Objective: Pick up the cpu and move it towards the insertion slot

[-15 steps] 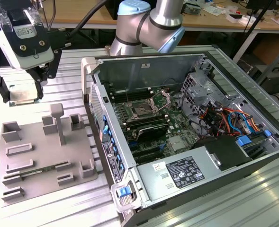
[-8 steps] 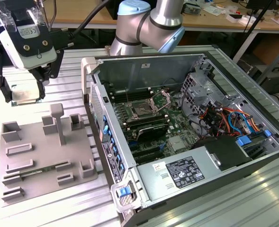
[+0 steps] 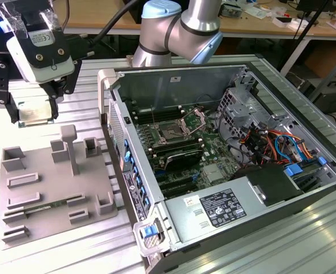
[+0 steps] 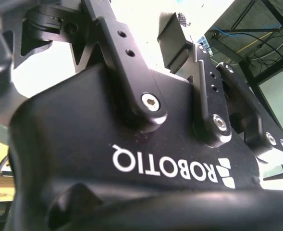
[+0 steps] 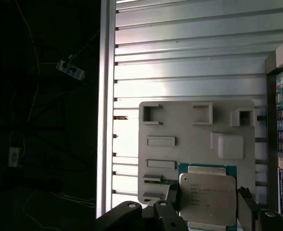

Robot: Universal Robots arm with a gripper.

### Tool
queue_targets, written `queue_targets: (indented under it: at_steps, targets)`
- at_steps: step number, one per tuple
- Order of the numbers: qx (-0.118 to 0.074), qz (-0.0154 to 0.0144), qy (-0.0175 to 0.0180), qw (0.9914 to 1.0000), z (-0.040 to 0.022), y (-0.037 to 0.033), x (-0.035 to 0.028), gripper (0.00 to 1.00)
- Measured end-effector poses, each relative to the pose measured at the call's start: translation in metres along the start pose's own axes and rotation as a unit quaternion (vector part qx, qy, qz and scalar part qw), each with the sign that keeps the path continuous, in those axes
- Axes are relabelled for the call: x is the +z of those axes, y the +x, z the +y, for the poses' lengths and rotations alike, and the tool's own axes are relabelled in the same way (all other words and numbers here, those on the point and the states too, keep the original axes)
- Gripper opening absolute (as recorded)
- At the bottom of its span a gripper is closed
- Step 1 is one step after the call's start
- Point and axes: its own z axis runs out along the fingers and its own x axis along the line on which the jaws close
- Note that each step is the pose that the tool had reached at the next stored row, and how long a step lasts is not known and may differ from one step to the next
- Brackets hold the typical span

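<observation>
In the upper left of the exterior view, the gripper (image 3: pixel 33 116) pinches the cpu (image 3: pixel 35 109) flat between its two fingers (image 3: pixel 55 108), seemingly held clear above the grey tray (image 3: pixel 48 188). The insertion slot (image 3: pixel 170 132) lies well apart at centre frame, inside the open computer case (image 3: pixel 173 85).

You are working in a robotics lab or electronics workshop. Under the fingers (image 3: pixel 54 101) runs a slatted aluminium table (image 5: pixel 179 57), with a grey fixture tray (image 3: pixel 48 194) just below them. Well off from them, toward the exterior view's right, an open desktop computer case (image 3: pixel 173 85) bares its motherboard (image 3: pixel 185 142). Behind the fingers stand wooden workbenches (image 3: pixel 79 14) strewn with parts. Beyond the table's edge, a power strip (image 5: pixel 70 70) sits in the dark.
</observation>
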Motion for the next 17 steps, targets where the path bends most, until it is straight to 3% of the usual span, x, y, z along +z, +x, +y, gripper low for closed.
queue_targets:
  at_steps: [17]
  targets:
    - [0.0, 0.0, 0.0, 1.0, -0.0001, -0.0064, 0.0, 0.55]
